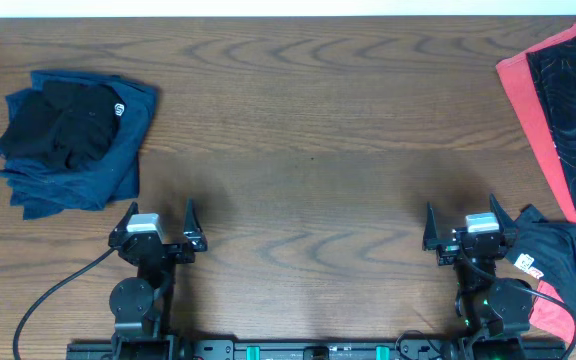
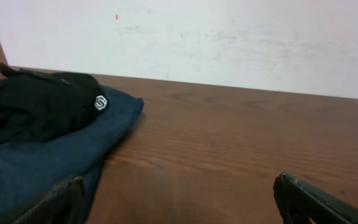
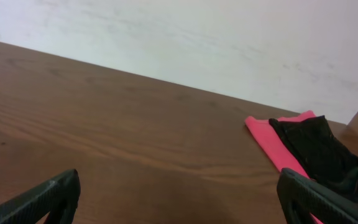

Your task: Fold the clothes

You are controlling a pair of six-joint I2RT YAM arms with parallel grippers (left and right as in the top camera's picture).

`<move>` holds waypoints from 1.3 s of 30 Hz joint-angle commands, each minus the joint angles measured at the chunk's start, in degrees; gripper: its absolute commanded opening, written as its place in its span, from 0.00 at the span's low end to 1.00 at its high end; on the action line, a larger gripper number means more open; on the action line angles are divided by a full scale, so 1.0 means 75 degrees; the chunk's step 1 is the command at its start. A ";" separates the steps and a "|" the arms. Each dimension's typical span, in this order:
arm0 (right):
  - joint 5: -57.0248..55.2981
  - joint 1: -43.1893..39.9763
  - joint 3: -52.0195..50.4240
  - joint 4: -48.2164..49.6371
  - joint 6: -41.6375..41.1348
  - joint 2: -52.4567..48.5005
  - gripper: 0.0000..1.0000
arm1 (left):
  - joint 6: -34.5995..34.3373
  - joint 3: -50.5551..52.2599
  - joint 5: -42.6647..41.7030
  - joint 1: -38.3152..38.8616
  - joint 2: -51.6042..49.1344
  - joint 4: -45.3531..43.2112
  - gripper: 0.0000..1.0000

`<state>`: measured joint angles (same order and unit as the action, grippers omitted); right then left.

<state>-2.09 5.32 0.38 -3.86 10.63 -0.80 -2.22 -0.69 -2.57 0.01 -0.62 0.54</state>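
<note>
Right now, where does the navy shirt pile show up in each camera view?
Overhead: the navy shirt pile lies at the upper left, beyond the left hand.
Left wrist: it is on the left side, filling the lower left corner.
Right wrist: not in it; only the red and black clothes show, at right.
Shared landmark: the white logo on the black top lying on the pile, seen overhead and from the left wrist.

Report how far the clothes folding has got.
Apparently done: the navy garment, with a black garment on top, sits as a rough stack at far left. In hand: nothing. The left gripper and right gripper are open and empty. Left to do: the red garment and the black patterned shirt on it lie unfolded at the right edge.
</note>
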 commanded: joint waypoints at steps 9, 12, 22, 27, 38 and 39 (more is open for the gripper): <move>0.0475 0.0058 -0.0009 0.0070 -0.0242 0.0020 0.99 | -0.0052 0.0061 0.0195 -0.0032 0.0052 0.0312 0.98; 0.0659 0.0055 -0.0009 0.0044 -0.0956 0.0020 0.99 | -0.0402 0.0061 0.0210 -0.0032 0.0000 0.0481 0.98; 0.0038 0.0029 0.0332 -0.0440 -0.2165 -0.0863 0.99 | -0.0831 0.0058 0.0198 -0.0032 -0.0933 0.0460 0.98; -0.0565 0.0029 0.1253 -0.1174 -0.2180 -0.1804 0.99 | -0.1361 -0.0111 -0.0638 -0.0032 -0.1405 0.0472 0.98; -0.0638 -0.0178 0.3669 -0.3220 -0.2672 -0.4881 0.99 | -0.1749 -0.2515 -0.0799 -0.0032 -0.3666 0.1961 0.98; -0.0595 -0.0268 0.3972 -0.3488 -0.2672 -0.5251 0.99 | -0.1749 -0.2891 -0.0801 -0.0032 -0.3972 0.2264 0.98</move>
<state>-6.11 4.71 25.36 -27.79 -7.70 -35.09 -14.41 -15.55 -7.73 0.01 -26.26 15.20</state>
